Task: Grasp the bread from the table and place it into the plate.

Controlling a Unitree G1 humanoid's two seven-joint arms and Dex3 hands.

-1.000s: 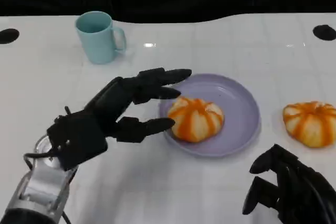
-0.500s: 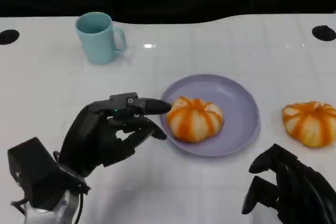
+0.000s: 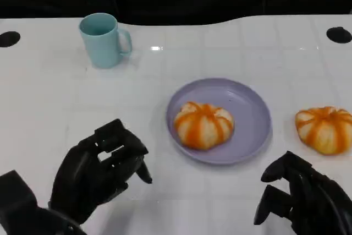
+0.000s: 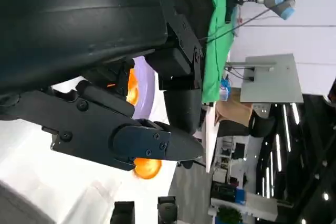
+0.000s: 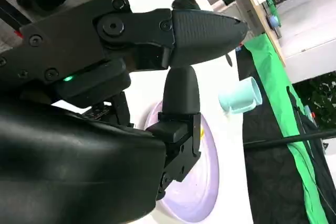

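Fingers, left hand [image 3: 102, 171]: curled inward toward the palm, nothing between them; the hand hangs over bare table [image 3: 49, 108] near the front edge, apart from the plate.
Fingers, right hand [image 3: 300, 199]: partly bent, spread, holding nothing; low at the front right, short of the loose bun.
Bread on plate [image 3: 203, 125]: orange-striped bun sitting inside the purple plate [image 3: 250, 108], toward its left half, upright, touched by neither hand.
Bread on table [image 3: 324, 129]: a second bun of the same kind lies on the white surface just right of the plate, clear of its rim.
Mug [image 3: 103, 39]: pale blue, upright, at the back left, well apart from everything else.
Progress: one bun is delivered. If the task covers both, the right-side bun is left to grasp, and the right hand is the nearer one.
Risk: judged small; the soft bun may squash under a hard grip.
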